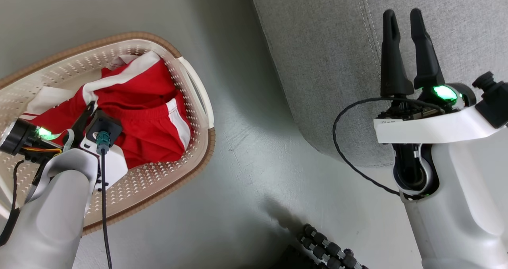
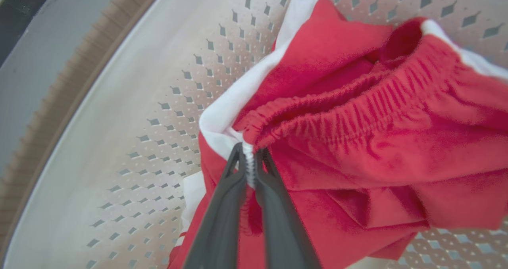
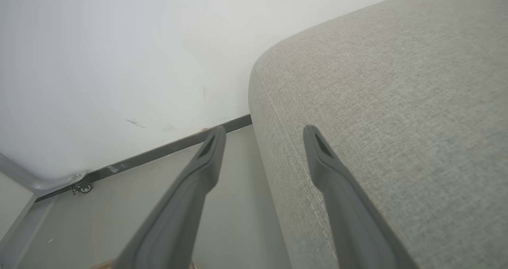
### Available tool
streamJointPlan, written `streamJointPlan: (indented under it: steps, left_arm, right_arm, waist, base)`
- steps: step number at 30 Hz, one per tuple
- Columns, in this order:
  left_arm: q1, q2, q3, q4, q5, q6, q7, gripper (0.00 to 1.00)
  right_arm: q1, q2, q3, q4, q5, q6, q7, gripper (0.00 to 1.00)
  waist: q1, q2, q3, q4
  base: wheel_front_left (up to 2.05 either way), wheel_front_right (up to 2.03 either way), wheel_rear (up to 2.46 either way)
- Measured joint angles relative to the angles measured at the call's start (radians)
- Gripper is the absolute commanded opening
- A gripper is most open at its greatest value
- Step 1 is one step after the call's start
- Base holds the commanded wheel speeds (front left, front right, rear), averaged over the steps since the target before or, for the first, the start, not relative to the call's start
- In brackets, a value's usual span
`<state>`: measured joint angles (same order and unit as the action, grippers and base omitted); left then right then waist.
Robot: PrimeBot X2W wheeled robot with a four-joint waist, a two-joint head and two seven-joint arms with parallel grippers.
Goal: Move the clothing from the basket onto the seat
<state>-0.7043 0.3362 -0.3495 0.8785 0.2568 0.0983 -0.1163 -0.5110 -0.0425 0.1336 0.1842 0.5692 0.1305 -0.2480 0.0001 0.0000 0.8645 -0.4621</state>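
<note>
We find the left gripper [image 2: 249, 154] closed. Its two dark fingers pinch a gathered fold at the end of the elastic waistband [image 2: 349, 106], where red fabric meets white trim.

The waistband belongs to the red clothing [image 2: 357, 173], which lies bunched inside the basket [image 2: 131, 102] against its perforated cream bottom and wall. In the head view the clothing takes up the middle and right part of the basket. More red fabric with broad white bands lies on the far side and to the left of the waistband piece. The left arm reaches into the basket from the near side.

The basket stands on the pale floor [image 1: 246, 162] at the left. It has a brown rim, and its white handle [image 1: 196, 86] is on the side facing the seat [image 1: 325, 62].

The right gripper [image 1: 402, 13] is open, with its fingers parted and nothing between them. It points away from us over the near left corner of the seat. The grey seat fills the far right and stands apart from the basket, with a strip of floor between them. In the right wrist view a white wall [image 3: 119, 43] with a dark base strip rises beyond the floor, left of the seat.
</note>
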Motion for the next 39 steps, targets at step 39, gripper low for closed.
streamJointPlan:
  steps: [39]
  left_arm:
    - [0.088,-0.161,0.026,-0.346,-0.145,0.106,-0.131,0.00]
  right_arm:
    - [-0.021,-0.003,-0.053,0.095,-0.215,0.000,-0.001,1.00]
  waist:
    - [0.0000,0.0000,-0.257,0.175]
  base:
    - [0.00,0.00,0.00]
